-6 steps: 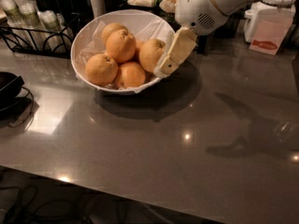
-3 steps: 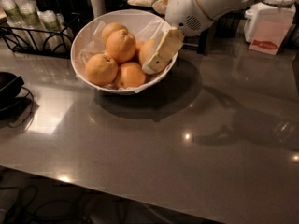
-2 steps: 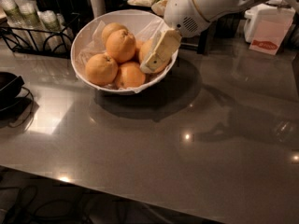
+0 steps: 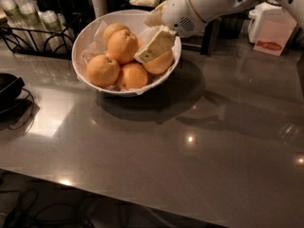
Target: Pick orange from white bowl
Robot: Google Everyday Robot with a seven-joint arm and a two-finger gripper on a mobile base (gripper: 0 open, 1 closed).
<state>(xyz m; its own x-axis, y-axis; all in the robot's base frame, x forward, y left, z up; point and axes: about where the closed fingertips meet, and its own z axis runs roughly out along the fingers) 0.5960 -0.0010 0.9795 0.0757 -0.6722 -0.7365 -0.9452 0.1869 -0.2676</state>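
Gripper (image 4: 151, 47) sits inside the white bowl (image 4: 77, 45), lying over the rightmost orange (image 4: 160, 63) and partly hiding it. Open or closed: part open. Arm (image 4: 209, 4) cut off at top edge.

White arm (image 4: 209, 1): glossy rounded shell, a thin tan seam ring round it, and a patch of small vent holes on the wrist housing. The gripper (image 4: 153, 45), over the right side of the white bowl (image 4: 124, 12), is cream, flat and blocky, with small dark marks near its tip.

No legible text; red print on pink box (image 4: 271, 38) unreadable
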